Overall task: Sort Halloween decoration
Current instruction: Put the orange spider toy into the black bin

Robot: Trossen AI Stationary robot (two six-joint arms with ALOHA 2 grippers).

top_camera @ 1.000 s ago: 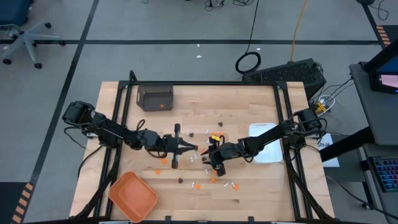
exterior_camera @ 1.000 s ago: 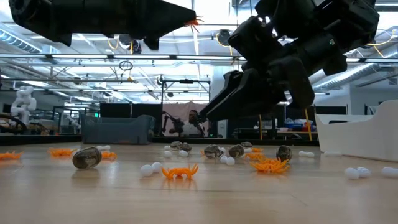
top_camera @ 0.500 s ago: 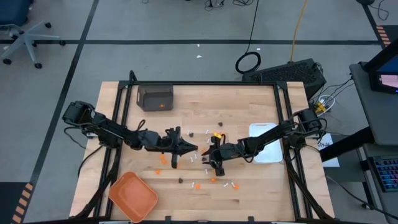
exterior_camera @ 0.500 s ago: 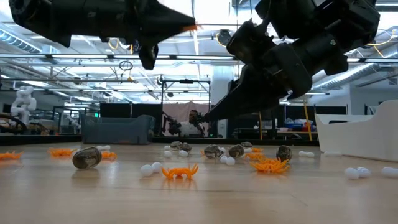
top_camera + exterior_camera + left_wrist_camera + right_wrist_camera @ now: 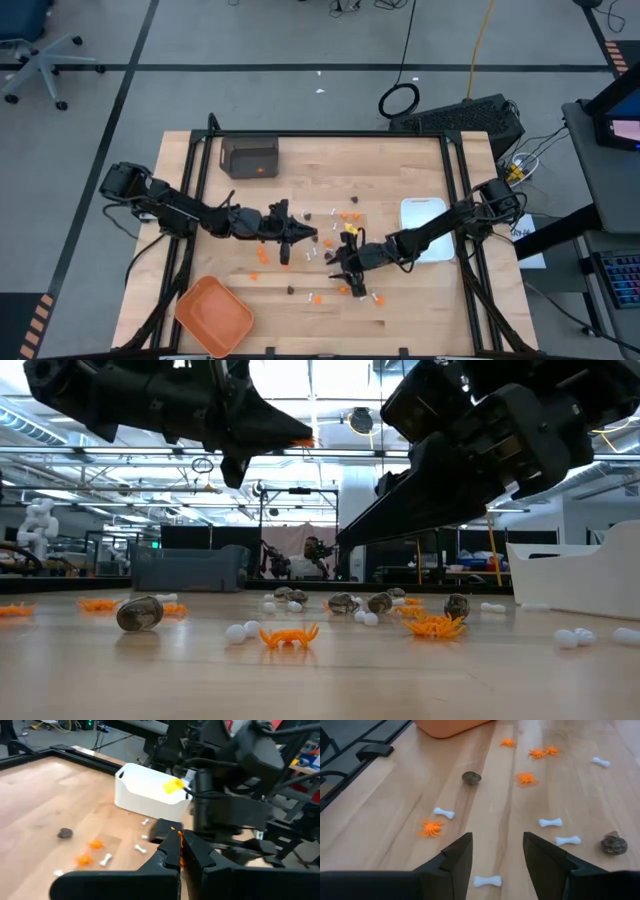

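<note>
Our right claw (image 5: 492, 857) has shifted sideways over the scattered pieces, jaws apart and empty, a small white plastic bone (image 5: 487, 880) just under its tips: pick imminent, we judge. Left claw (image 5: 180, 851) has pulled back, pinched on a tiny orange plastic spider (image 5: 176, 831). Ahead of the right claw: five orange spiders, five bones, two dark lumps.

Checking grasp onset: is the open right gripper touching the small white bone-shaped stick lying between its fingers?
Apart. The right wrist view shows the right gripper open, the white stick on the table with clear wood around it.
</note>
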